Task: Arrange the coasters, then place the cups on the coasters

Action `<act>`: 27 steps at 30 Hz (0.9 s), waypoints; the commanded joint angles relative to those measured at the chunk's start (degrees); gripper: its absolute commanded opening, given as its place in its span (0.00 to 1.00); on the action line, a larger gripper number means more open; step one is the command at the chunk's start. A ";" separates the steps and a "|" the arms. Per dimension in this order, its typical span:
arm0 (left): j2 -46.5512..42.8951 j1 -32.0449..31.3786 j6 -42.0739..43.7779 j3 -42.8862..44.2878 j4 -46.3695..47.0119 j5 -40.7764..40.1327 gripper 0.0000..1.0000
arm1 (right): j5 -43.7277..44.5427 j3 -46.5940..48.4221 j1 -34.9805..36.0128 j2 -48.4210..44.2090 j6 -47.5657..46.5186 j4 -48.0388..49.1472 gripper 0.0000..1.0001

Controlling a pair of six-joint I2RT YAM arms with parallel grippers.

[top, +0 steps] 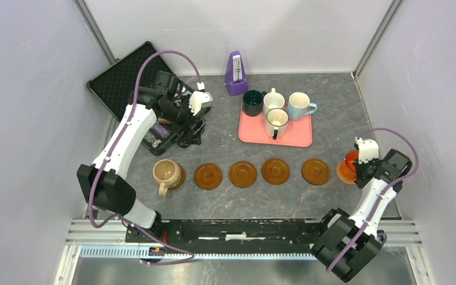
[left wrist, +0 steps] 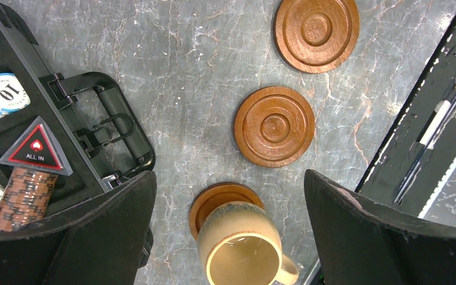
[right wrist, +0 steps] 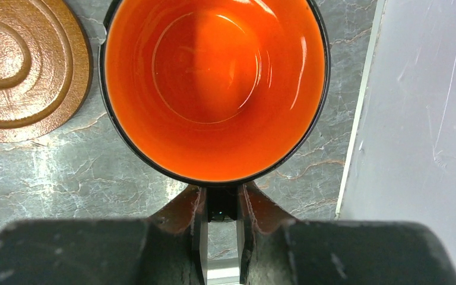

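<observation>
Four bare brown coasters (top: 208,176) (top: 243,174) (top: 275,171) (top: 316,171) lie in a row. A tan cup (top: 167,173) (left wrist: 243,246) stands on the leftmost coaster (left wrist: 214,199). My left gripper (top: 191,132) (left wrist: 230,190) hangs open high above the table beside the chip case. My right gripper (top: 365,169) (right wrist: 221,205) is shut on the handle of the small orange cup (top: 351,161) (right wrist: 214,83). That cup sits on the rightmost coaster (top: 342,173) (right wrist: 18,71). Dark green (top: 252,102), white (top: 273,101), light blue (top: 300,105) and cream-white (top: 276,122) cups stand on the pink tray (top: 297,135).
An open black case of poker chips (top: 124,77) (left wrist: 29,130) lies at the back left, under my left arm. A purple metronome (top: 236,74) stands at the back. The right wall (right wrist: 415,119) is close beside the orange cup.
</observation>
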 commanded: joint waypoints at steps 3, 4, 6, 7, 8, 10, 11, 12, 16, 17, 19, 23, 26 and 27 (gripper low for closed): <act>0.74 -0.68 2.09 2.58 -0.02 -1.15 1.00 | -3.80 0.83 -2.08 0.56 -1.12 3.85 0.00; 0.80 -0.77 2.14 2.51 -0.02 -1.28 1.00 | -3.87 0.59 -2.40 0.61 -1.29 3.86 0.00; 0.81 -1.00 2.31 2.64 -0.02 -1.49 1.00 | -4.27 0.32 -3.09 0.88 -1.98 3.50 0.00; 0.92 -1.05 2.42 2.73 0.05 -1.71 1.00 | -4.46 0.21 -3.30 0.96 -2.10 3.29 0.00; 1.04 -1.16 2.47 2.85 -0.01 -1.87 1.00 | -4.56 0.06 -3.68 1.05 -2.27 3.27 0.00; 1.20 -1.44 2.41 3.03 -0.06 -2.11 1.00 | -4.70 -0.09 -4.14 1.39 -2.53 3.28 0.00; 1.20 -1.55 2.37 3.12 -0.02 -2.24 1.00 | -4.94 -0.08 -4.52 1.67 -2.91 3.13 0.02; 1.18 -1.58 2.34 3.12 -0.02 -2.29 1.00 | -5.33 0.00 -4.73 1.90 -3.25 2.78 0.06; 1.33 -1.92 2.40 3.03 -0.02 -2.84 1.00 | -6.42 0.38 -5.53 3.03 -4.65 1.42 0.27; 1.40 -1.95 2.40 3.04 0.01 -2.98 1.00 | -6.54 0.36 -5.81 3.29 -4.89 1.31 0.32; 1.45 -2.01 2.39 3.19 0.00 -3.10 1.00 | -6.97 0.46 -6.01 3.81 -5.46 0.85 0.37; 1.41 -2.10 2.32 3.04 -0.02 -3.35 1.00 | -7.94 1.22 -6.22 4.29 -6.79 -0.80 0.46; 1.22 -2.26 2.42 2.78 -0.02 -3.35 1.00 | -8.49 1.63 -6.30 4.32 -8.30 -2.56 0.48; 1.18 -2.21 2.42 2.64 -0.02 -3.35 1.00 | -8.53 1.77 -6.33 4.18 -8.79 -3.21 0.49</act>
